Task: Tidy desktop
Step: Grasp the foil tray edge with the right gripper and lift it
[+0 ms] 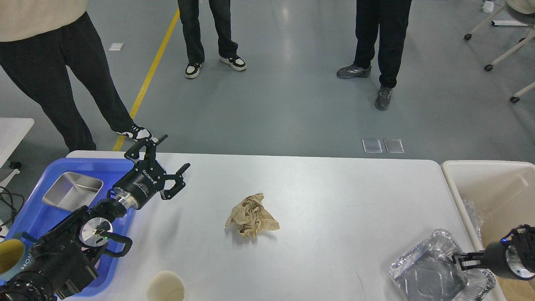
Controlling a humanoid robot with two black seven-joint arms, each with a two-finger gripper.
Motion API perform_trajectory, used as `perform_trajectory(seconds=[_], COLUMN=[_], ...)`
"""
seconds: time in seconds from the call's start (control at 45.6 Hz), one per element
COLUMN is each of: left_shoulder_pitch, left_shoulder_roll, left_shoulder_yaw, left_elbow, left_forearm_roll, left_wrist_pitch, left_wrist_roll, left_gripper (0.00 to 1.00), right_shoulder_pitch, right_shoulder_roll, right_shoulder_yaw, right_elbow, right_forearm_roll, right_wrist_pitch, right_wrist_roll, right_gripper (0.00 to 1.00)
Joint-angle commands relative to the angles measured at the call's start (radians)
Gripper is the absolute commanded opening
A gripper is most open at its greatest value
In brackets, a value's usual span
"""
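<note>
Large white smooth desktop (334,196) with rounded corners, filling the lower half of the view and carrying everything below.

At its left edge: shallow blue plastic tray (29,209), holding a rectangular stainless-steel pan (72,190) towards the far end. Near the tray's near-left corner, partly cut off: yellow-lined cup with a blue printed band (10,257).

Above the tray's right rim, near the far-left corner: left gripper (173,152), fingers spread wide apart, holding nothing, pointing up and away.

At the near edge, left of centre: round cream-coloured lump or cup (165,286), half out of view; hard to say which.

Near the middle: crumpled ball of brown paper (250,215), lying alone, well apart from both grippers.

Towards the near-right corner: crinkled rectangular aluminium-foil tray (434,269), seemingly empty. At its right rim: right gripper (457,260), seen small and side-on; cannot tell whether apart, together, or clamped on the foil.

Just beside the right edge: cream-white rectangular bin (480,175), with something clear and crinkly inside.

Judging the handling: hard, slick top, so likely to let light litter skid under a sideways nudge. Paper ball probably feather-light and soft; best pinched from above across its bulging middle, fingers wide first. Foil tray probably light, thin and easily dented; best taken by the rolled rim with a gentle squeeze, not by the floor.
</note>
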Motion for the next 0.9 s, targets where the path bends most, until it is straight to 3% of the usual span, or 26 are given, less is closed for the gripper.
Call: perform_trajectory(seconds=[0.0,0.373,0.658,0.877], left_shoulder_pitch=[-0.001,-0.005,-0.014,-0.017], left_shoulder_roll=[-0.001,0.0,0.002,0.008], left_shoulder_yaw=[-0.002,-0.009,-0.009,-0.009], left_elbow=[0.0,-0.002,-0.003,-0.006], left_forearm_roll=[0.0,0.0,0.0,0.0], left_wrist_pitch=[0.0,0.0,0.0,0.0], left_wrist_roll=[0.0,0.0,0.0,0.0], left_gripper=[0.97,0.97,0.97,0.97], right_shoulder_pitch=[0.022,0.14,0.201,0.35], right_shoulder_roll=[-0.001,-0.064,-0.122,-0.225], right_shoulder_yaw=[0.002,0.005,0.005,0.003], right_elbow=[0.01,0.105,0.194,0.343], right_forearm_roll=[0.012,0.246,0.266,0.262], right_wrist_pitch=[0.015,0.294,0.341,0.403], right_wrist_roll=[0.0,-0.017,-0.037,-0.159], right_gripper=[0.0,0.0,0.0,0.0])
